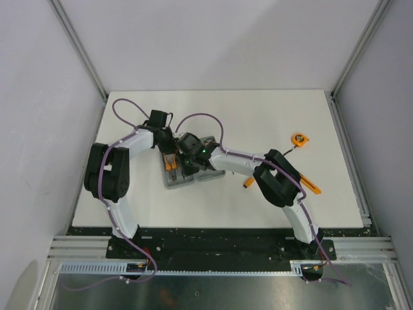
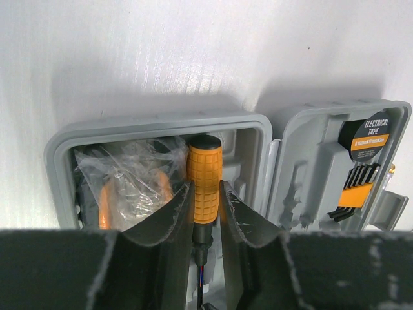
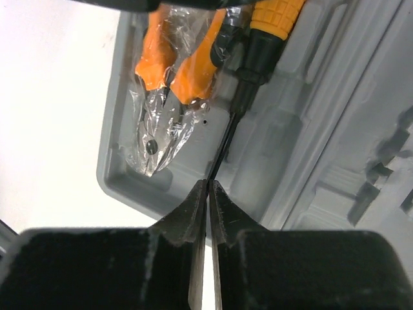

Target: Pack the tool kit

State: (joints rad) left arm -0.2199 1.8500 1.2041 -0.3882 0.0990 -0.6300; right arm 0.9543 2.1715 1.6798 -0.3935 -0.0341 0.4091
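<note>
Seating screwdriver (image 2: 204, 174) in open grey case (image 2: 155, 123) on counter (image 1: 258, 116): we have left claw (image 2: 205, 200) loosely around its orange handle, right claw (image 3: 208, 194) pinching its shaft. Bagged pliers (image 3: 161, 58) already in. Tape measure (image 1: 299, 139), orange-handled tool (image 1: 312, 187) loose at right; we judge roughly halfway.

Grey case (image 2: 155, 123) holds an orange-and-black screwdriver (image 2: 204, 187) and orange-handled pliers (image 3: 158, 55).

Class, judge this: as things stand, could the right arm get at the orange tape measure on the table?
Probably not yet: the right gripper is shut on the screwdriver shaft. Once it lets go, the way to the tape measure looks clear.
</note>
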